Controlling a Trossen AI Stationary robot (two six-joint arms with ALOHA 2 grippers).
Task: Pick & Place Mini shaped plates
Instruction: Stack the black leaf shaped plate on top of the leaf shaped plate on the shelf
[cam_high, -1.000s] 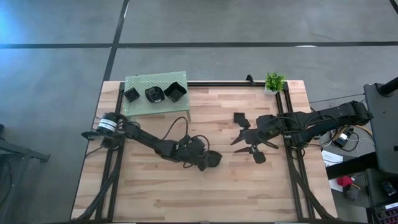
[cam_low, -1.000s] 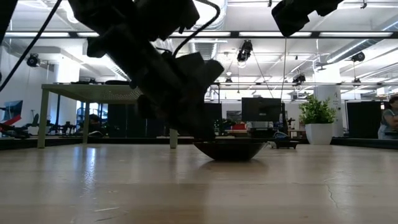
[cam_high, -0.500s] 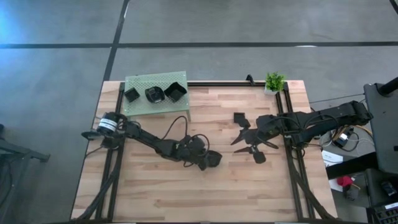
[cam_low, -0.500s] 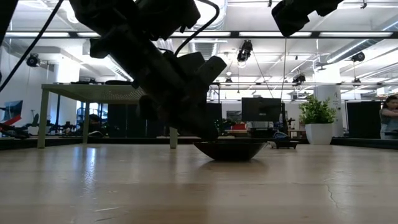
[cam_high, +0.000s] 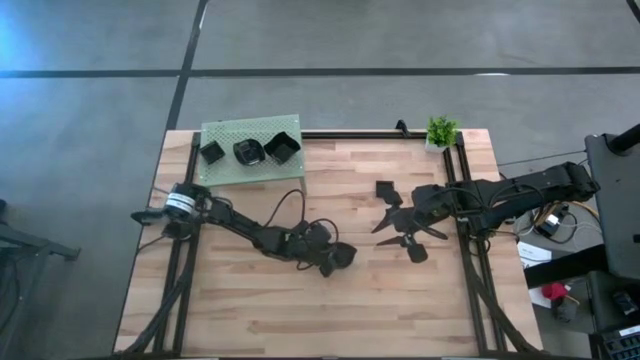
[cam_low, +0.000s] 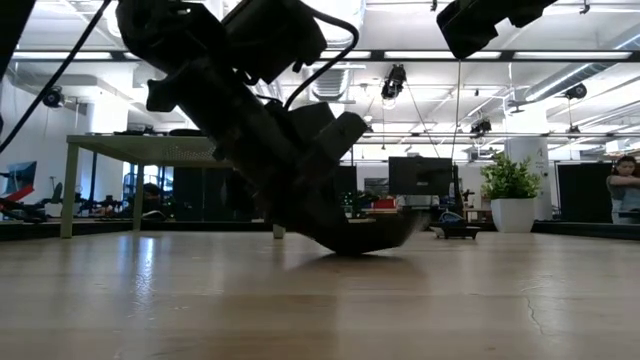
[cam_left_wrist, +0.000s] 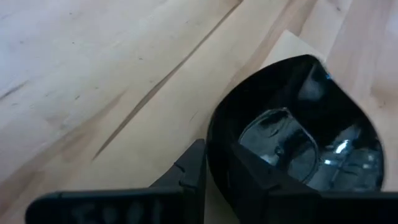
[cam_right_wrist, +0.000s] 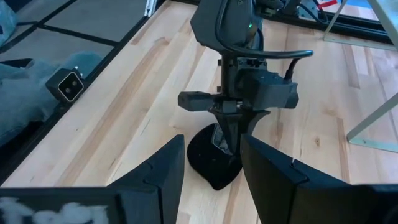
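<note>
since the earlier frame, one teardrop-shaped mini plate (cam_left_wrist: 298, 137) has been tipped up at one edge, its rim pinched by the left gripper (cam_high: 335, 257) at mid-table, apparently for lifting toward the green perforated platform (cam_high: 225, 165), where three plates (cam_high: 248, 150) sit. the right gripper (cam_high: 400, 225) is held part open over bare table.

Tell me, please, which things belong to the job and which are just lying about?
Job: glossy black teardrop plate pinched by left gripper mid-table; three small black plates on green perforated platform.
Lying about: small potted green plant.
</note>
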